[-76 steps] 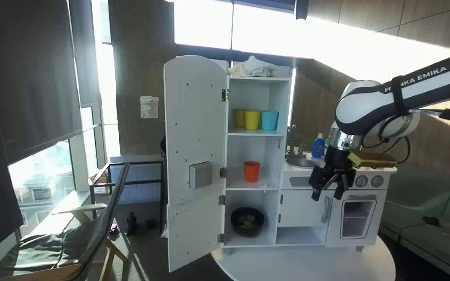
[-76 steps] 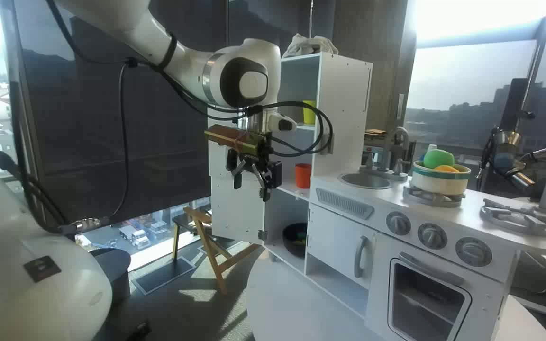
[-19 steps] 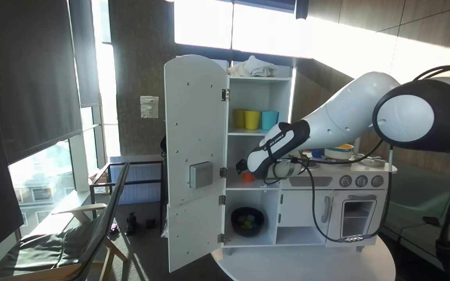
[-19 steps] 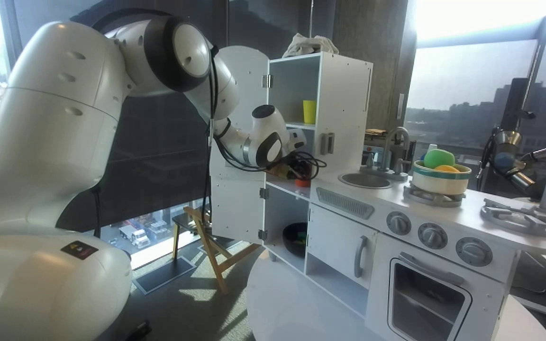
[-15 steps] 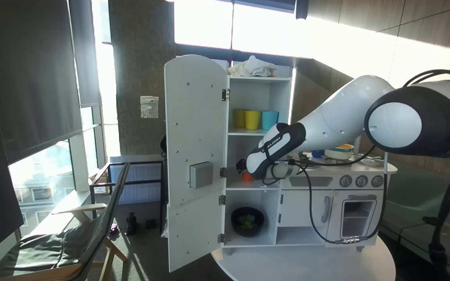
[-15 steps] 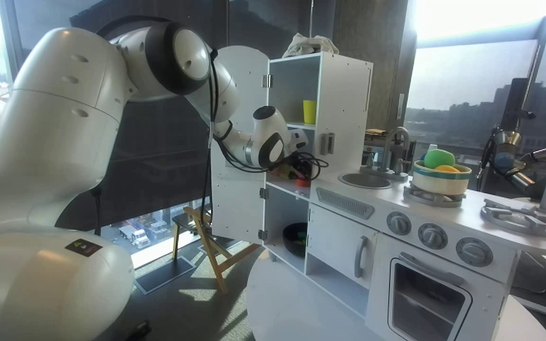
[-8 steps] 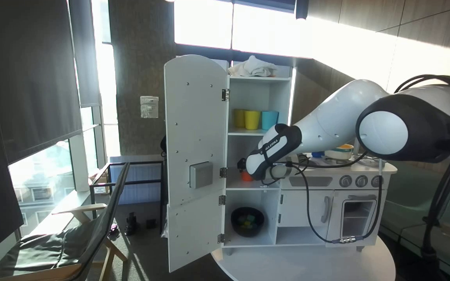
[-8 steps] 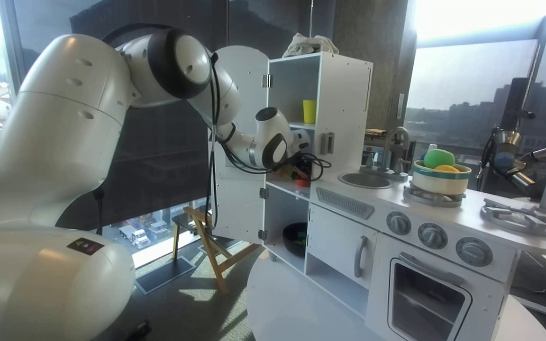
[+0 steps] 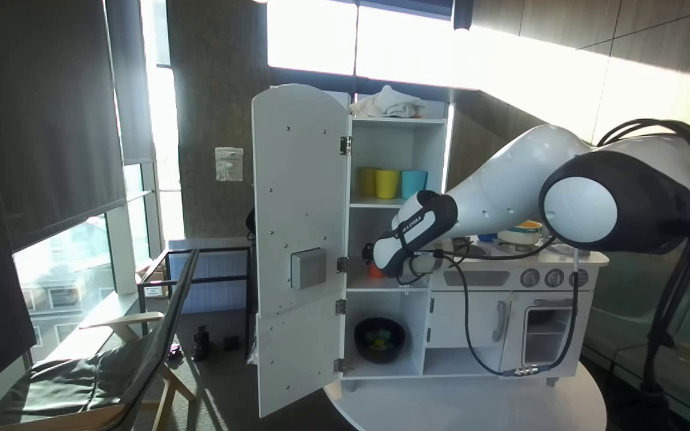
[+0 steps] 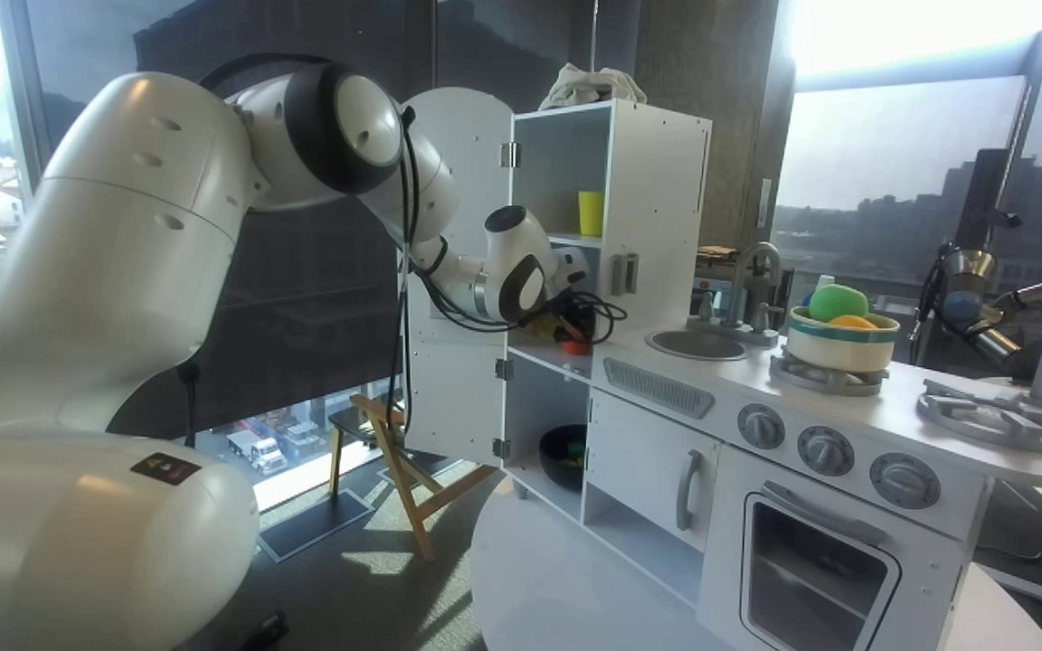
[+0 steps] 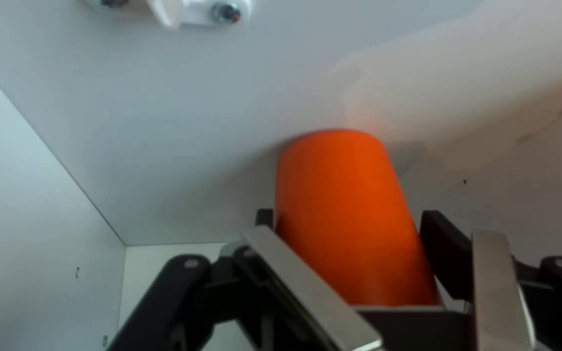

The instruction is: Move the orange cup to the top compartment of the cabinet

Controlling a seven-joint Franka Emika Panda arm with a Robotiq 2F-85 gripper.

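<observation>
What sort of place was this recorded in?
Probably a robotics lab, or an office room used as one: a robot arm reaches into a toy kitchen, and the large windows have dark shades.

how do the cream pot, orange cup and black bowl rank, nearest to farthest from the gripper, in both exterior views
1. Orange cup: straddled by the gripper, in the middle compartment.
2. Black bowl: below, in the bottom compartment.
3. Cream pot: off to the right, on a burner.
</observation>
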